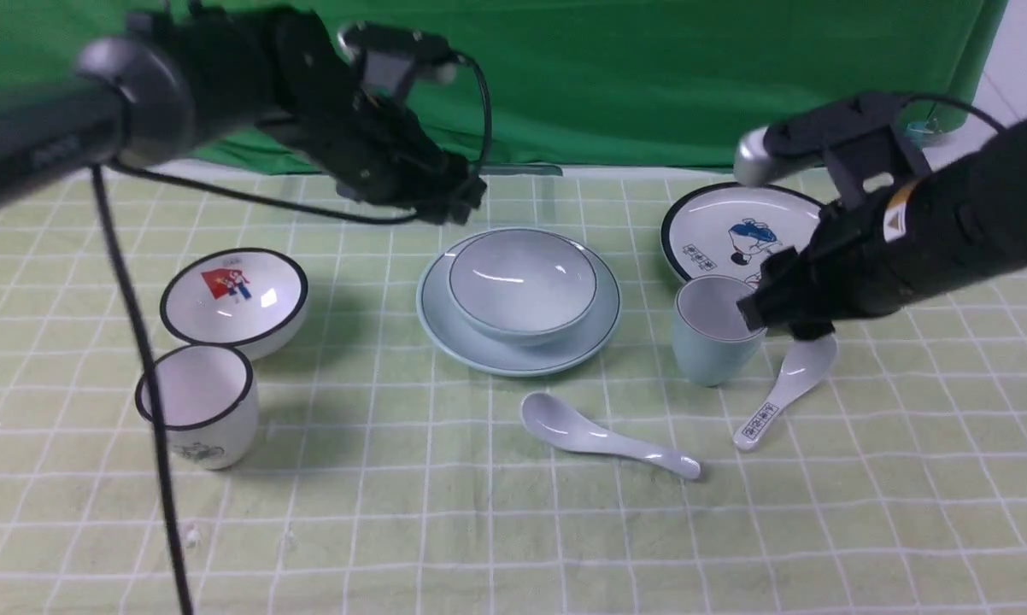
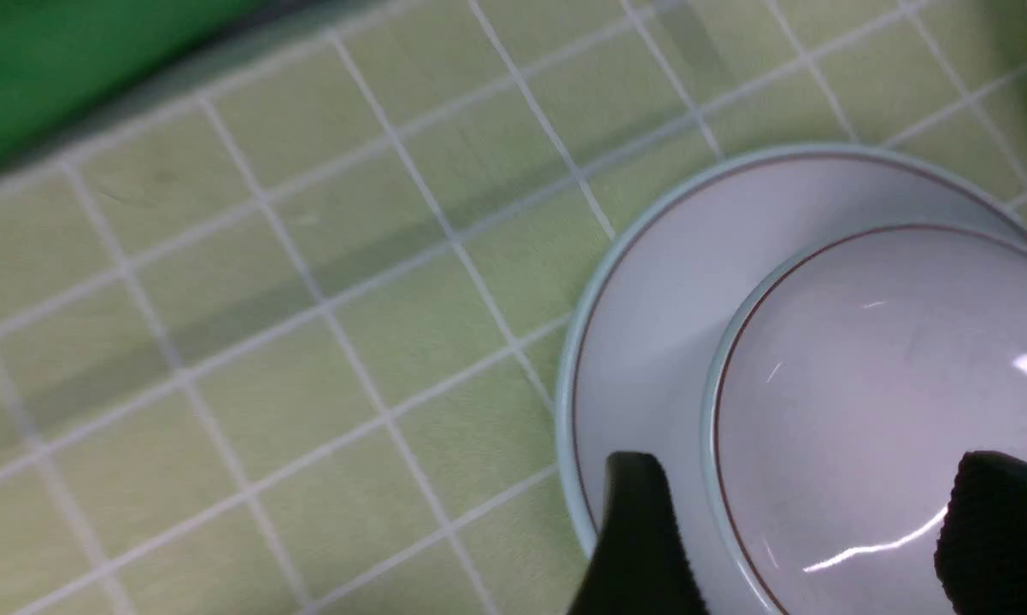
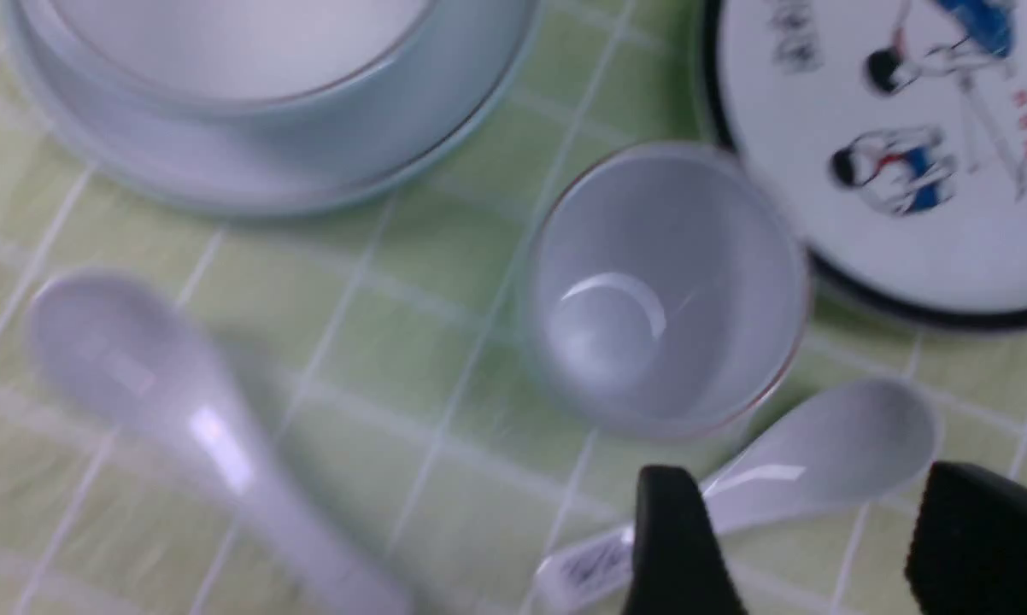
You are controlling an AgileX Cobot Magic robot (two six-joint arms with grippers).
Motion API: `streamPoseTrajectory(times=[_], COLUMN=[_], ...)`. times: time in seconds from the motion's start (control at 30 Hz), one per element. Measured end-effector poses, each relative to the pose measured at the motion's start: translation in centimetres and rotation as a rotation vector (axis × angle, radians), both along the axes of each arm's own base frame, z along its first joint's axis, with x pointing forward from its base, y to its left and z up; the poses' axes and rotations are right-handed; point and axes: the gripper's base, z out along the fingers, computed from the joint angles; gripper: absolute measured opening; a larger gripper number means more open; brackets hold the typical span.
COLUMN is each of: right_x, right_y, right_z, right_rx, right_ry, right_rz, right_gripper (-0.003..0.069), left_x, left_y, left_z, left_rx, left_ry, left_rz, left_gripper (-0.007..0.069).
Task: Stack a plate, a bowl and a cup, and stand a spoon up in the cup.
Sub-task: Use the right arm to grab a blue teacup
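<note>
The pale blue-green bowl [image 1: 522, 282] sits in the matching plate [image 1: 445, 329] at the table's middle. To its right the handleless cup [image 1: 714, 342] stands upright and empty. The plain spoon [image 1: 599, 436] lies in front of them. My left gripper [image 1: 462, 201] hovers open over the far left edge of the bowl [image 2: 889, 384] and plate [image 2: 650, 325], holding nothing. My right gripper [image 1: 761, 312] is open beside the cup's right rim. In the right wrist view the cup [image 3: 667, 290] lies just beyond its fingertips [image 3: 676, 547].
A printed-handle spoon [image 1: 783, 389] lies right of the cup, under my right gripper [image 3: 830, 547]. A white cartoon plate [image 1: 736, 231] sits behind the cup. At the left are a white bowl with a red picture [image 1: 236, 299] and a black-rimmed white cup [image 1: 197, 401].
</note>
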Motion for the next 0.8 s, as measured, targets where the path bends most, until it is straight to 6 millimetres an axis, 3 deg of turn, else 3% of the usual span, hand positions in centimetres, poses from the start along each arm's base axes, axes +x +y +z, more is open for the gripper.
streamPoseTrajectory(times=[0.1,0.13,0.2,0.23,0.27,0.3,0.37,0.4,0.47,0.57,0.7,0.8], right_x=[3.0,3.3,5.0,5.8,5.8,6.3,6.5,6.7,6.7,6.9,7.5,8.2], right_y=[-0.7,-0.7,-0.8,-0.6,-0.6,-0.3,-0.1,0.2,0.3,0.6,1.2,2.9], right_z=[-1.5,-2.0,-3.3,-4.4,-4.6,-5.6,-6.3,-7.1,-7.4,-7.1,-4.4,-1.3], right_rx=[-0.010,-0.014,-0.024,-0.029,-0.033,-0.038,-0.034,-0.044,-0.050,-0.055,-0.010,0.063], right_ry=[0.027,0.037,0.066,0.090,0.096,0.123,0.141,0.158,0.158,0.135,0.093,0.033], right_rz=[-0.046,-0.050,-0.065,-0.067,-0.065,-0.053,-0.045,-0.024,-0.011,0.018,0.038,0.095], right_gripper=[0.0404,0.0404,0.0405,0.0403,0.0403,0.0385,0.0364,0.0296,0.0242,0.0082,0.0079,0.0079], left_x=[-2.9,-3.3,-6.0,-7.7,-8.0,-10.2,-12.0,-14.8,-16.7,-21.9,-27.3,-29.6], left_y=[1.2,1.4,2.0,2.4,2.4,3.0,3.4,4.1,4.6,6.2,7.9,8.6], left_z=[5.2,5.9,9.1,10.1,10.4,10.9,11.1,11.0,10.7,9.7,7.0,4.0], left_rx=[-0.015,-0.020,-0.033,-0.038,-0.040,-0.042,-0.045,-0.043,-0.037,0.007,0.069,0.076], left_ry=[-0.040,-0.053,-0.091,-0.096,-0.104,-0.106,-0.107,-0.113,-0.117,-0.139,-0.170,-0.190], left_rz=[0.020,0.021,0.017,0.015,0.015,0.014,0.017,0.019,0.020,0.027,0.037,0.046], left_gripper=[0.0384,0.0380,0.0321,0.0274,0.0274,0.0210,0.0169,0.0111,0.0078,0.0015,-0.0005,-0.0008])
